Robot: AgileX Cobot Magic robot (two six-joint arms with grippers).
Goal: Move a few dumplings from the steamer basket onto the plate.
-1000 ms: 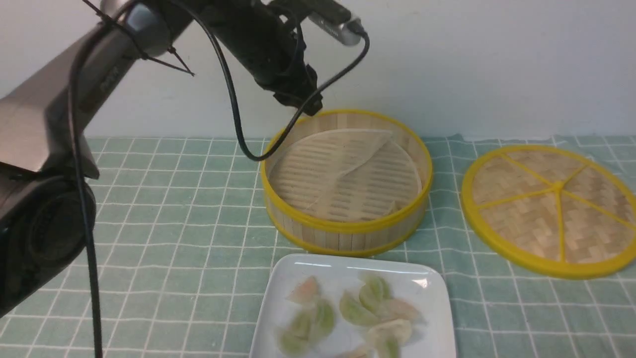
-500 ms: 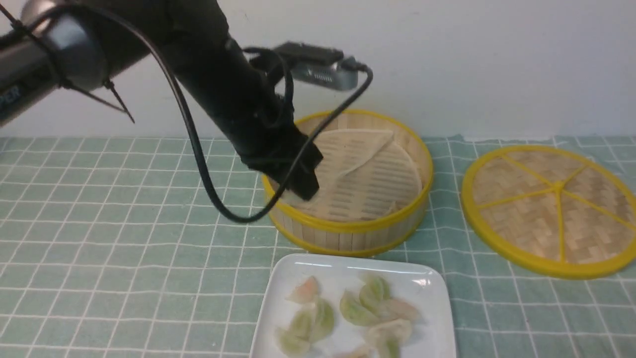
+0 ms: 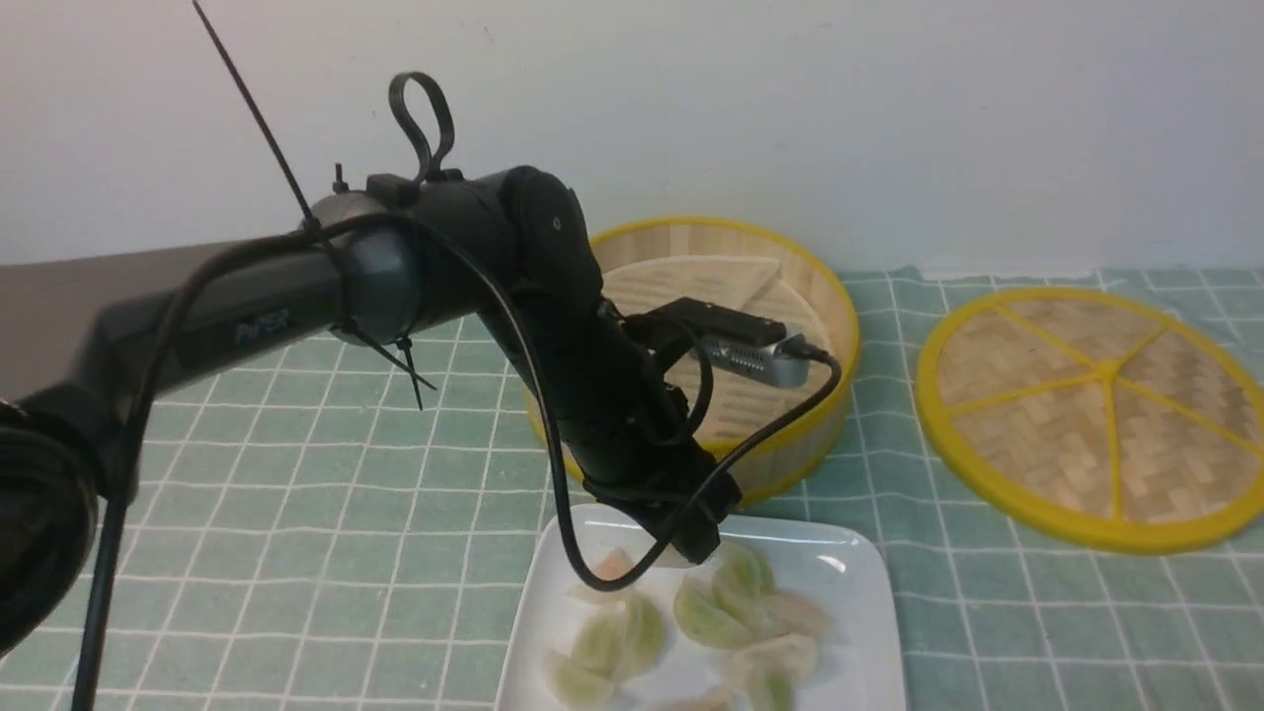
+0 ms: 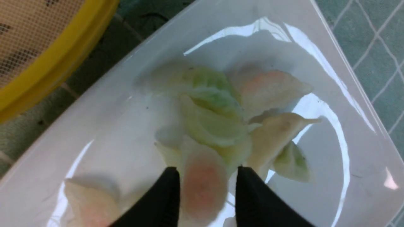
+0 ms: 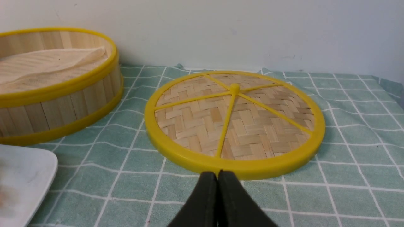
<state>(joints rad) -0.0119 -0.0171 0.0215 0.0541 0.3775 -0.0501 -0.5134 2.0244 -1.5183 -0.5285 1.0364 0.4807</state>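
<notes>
Left claw [image 4: 208, 170] is held over the plate [image 3: 849, 612] — fingers parted, pink dumpling [image 4: 205, 186] seen between. Right claw [image 5: 217, 173] is kept together — basket [image 3: 829, 434] placed behind plate.

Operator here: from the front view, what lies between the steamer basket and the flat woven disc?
Only bare checked cloth separates the steamer basket from the woven disc, with nothing on it; the front view shows this.
</notes>
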